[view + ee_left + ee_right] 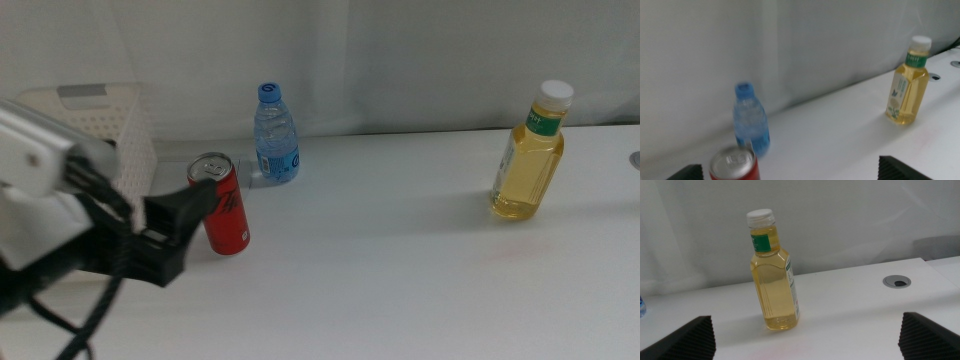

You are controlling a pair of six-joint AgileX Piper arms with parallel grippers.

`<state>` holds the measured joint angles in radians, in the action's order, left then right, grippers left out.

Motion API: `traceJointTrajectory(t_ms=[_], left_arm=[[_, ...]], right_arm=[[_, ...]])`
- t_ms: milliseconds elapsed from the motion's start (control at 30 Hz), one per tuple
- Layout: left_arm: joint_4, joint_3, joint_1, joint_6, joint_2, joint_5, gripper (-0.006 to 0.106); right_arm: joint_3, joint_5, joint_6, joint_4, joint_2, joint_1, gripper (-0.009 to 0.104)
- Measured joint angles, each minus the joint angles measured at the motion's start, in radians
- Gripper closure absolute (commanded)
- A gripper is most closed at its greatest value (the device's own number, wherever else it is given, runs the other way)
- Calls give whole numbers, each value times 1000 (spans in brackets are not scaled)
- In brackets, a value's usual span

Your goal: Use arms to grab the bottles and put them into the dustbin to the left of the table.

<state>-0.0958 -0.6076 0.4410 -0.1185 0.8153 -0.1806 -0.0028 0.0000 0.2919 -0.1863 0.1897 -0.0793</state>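
Three items still upright on surface (400, 260), none binned. My left tool (185, 225) spread open, near side of red can (222, 205), not gripping. Water bottle (275, 135) farther back; yellow bottle (530, 155) far right, facing my right tool (805, 340), open, empty. Dustbin (100, 125) far left (contents hidden).

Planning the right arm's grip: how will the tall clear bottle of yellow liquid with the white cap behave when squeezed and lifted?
The tall yellow-liquid bottle looks nearly full, so probably heavy for its size. It stands upright on a narrow base, so a high push may tip it. Its smooth plastic could slip; the right gripper, open before it, should probably clamp the flat body.
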Motion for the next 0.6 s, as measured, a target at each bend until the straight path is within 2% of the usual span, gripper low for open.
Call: traceJointTrajectory(t_ms=[233, 600], left_arm=[[-8, 184, 11, 94, 135, 309, 9], [-28, 365, 11, 110, 365, 699, 9]], right_arm=[[0, 0, 0, 0, 0, 0, -8], [0, 0, 0, 0, 0, 0, -8]])
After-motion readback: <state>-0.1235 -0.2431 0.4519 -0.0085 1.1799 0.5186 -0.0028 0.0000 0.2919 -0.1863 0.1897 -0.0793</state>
